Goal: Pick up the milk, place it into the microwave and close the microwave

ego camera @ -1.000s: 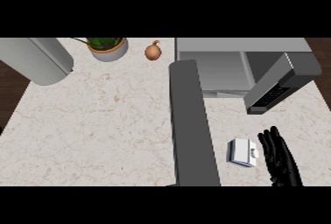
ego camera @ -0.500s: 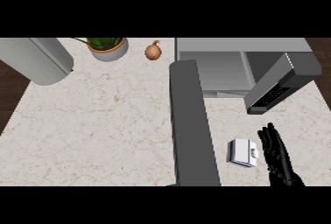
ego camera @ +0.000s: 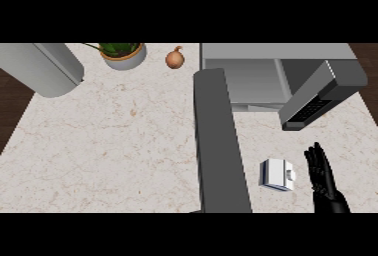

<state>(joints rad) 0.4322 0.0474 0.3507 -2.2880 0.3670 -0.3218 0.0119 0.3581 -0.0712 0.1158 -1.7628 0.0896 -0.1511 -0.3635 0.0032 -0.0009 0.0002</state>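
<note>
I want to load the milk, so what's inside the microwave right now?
The microwave shows only a bare grey floor inside. Its keypad panel covers the right part, so that is unseen. The milk is outside, on the counter.

One milk carton [ego camera: 277,174], near the near right corner of the one counter [ego camera: 111,150]. One microwave [ego camera: 251,75] at the far right corner, with one door [ego camera: 321,97] swung open. One potted plant [ego camera: 122,54] and one onion [ego camera: 174,58] along the far edge. One large grey cylinder [ego camera: 44,67] over the far left corner. The microwave's door is the long grey bar [ego camera: 220,150] reaching up from the near edge. One black hand [ego camera: 321,175], the right, beside the carton.
</note>
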